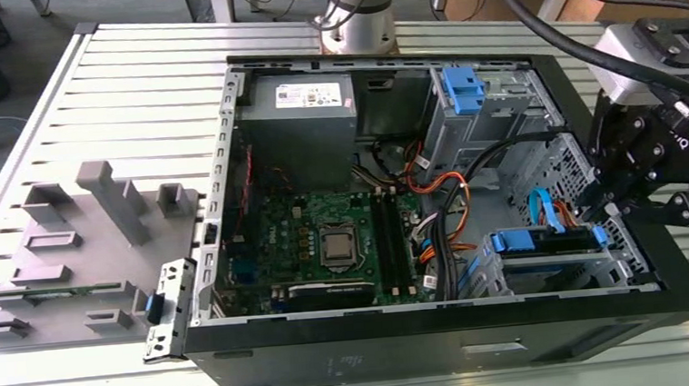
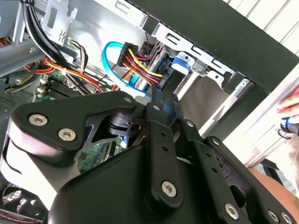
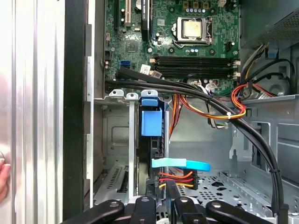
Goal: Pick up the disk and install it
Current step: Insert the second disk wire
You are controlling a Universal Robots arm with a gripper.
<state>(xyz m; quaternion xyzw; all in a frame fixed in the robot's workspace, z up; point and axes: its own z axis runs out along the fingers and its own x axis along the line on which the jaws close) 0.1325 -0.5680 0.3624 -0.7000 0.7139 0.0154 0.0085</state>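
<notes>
The disk (image 1: 547,241) sits on edge in the drive cage (image 1: 568,273) at the front corner of the open computer case (image 1: 331,358), toward the exterior view's right; its blue carrier frame shows along the top, and in the first wrist view the blue carrier tab (image 3: 152,116) stands between the cage's metal rails. A light blue data cable (image 3: 182,164) and a bundle of red, yellow and black power wires (image 3: 177,177) are plugged in at its near end. The claw (image 2: 163,100) is directly at that end of the disk, its slim black fingers (image 2: 158,105) close together, apparently pinching the drive's edge or connector region; whether they truly bear on it cannot be confirmed. Judgement: the disk appears largely seated, so this step calls for straight pressure along the cage rails, without twist, keeping the wires clear of the fingertips. Black cables (image 3: 196,93) cross above the cage. The motherboard (image 1: 323,240) lies adjacent. The case rests on a slatted metal counter (image 1: 131,90). A person's hand (image 2: 292,112) is near the case's outer wall.
</notes>
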